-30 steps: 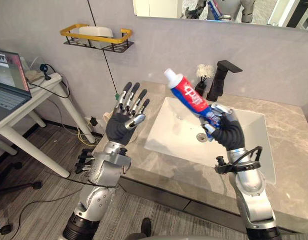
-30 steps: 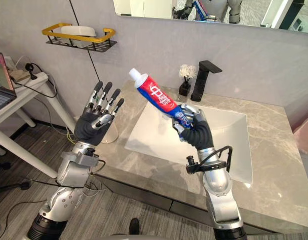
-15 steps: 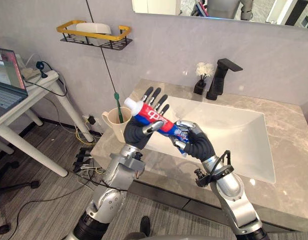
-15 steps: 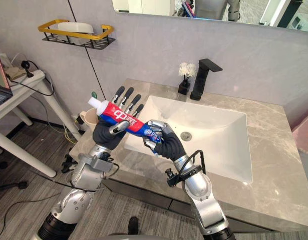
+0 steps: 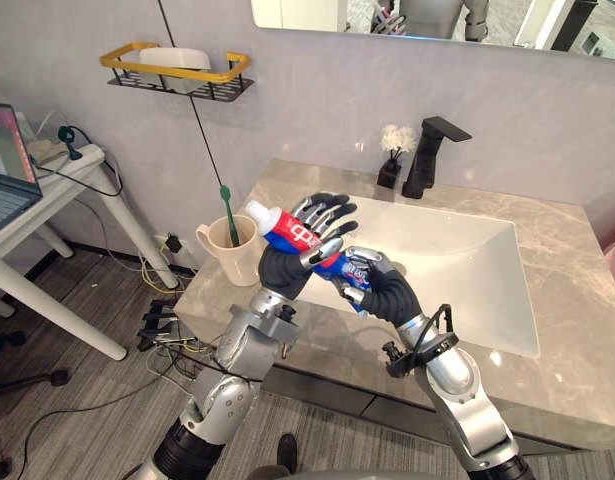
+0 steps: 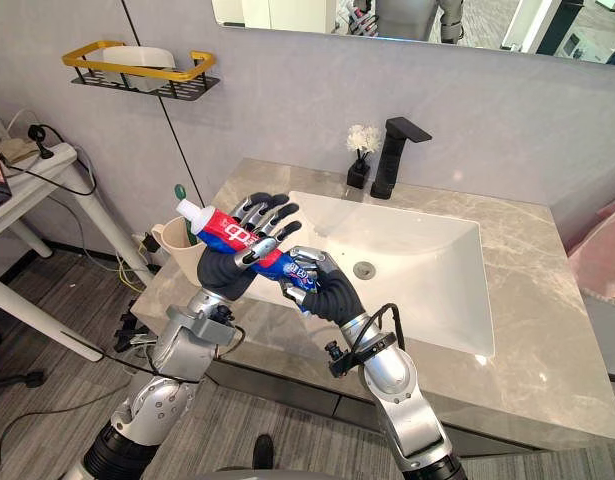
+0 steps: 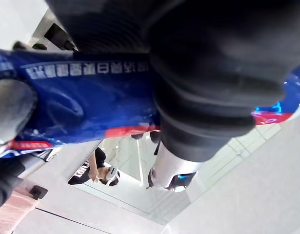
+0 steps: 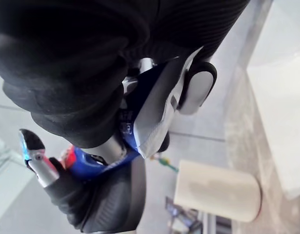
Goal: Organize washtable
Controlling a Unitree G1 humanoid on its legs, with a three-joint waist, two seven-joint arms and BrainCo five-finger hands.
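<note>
A red and blue toothpaste tube (image 5: 290, 231) with a white cap hangs above the front left of the grey washtable (image 5: 577, 390), cap pointing left. My left hand (image 5: 284, 266) comes up from below, its fingers (image 5: 330, 208) half open behind the tube's red middle. My right hand (image 5: 381, 291) is shut on the blue tail end (image 8: 140, 112). In the left wrist view the tube (image 7: 81, 97) lies across the palm. A beige cup (image 5: 225, 251) with a green toothbrush (image 5: 227, 206) stands on the counter's left end, just left of the hands.
The white sink basin (image 5: 457, 255) fills the counter's middle, with a black faucet (image 5: 430, 155) and a small flower vase (image 5: 391, 162) behind it. A yellow-rimmed wall shelf (image 5: 177, 72) hangs at upper left. A white side table (image 5: 47, 185) with a laptop stands left.
My left hand's fingers, straight behind the tube half a second ago, have begun to close. A second ago the right hand alone held the tube high over the sink.
</note>
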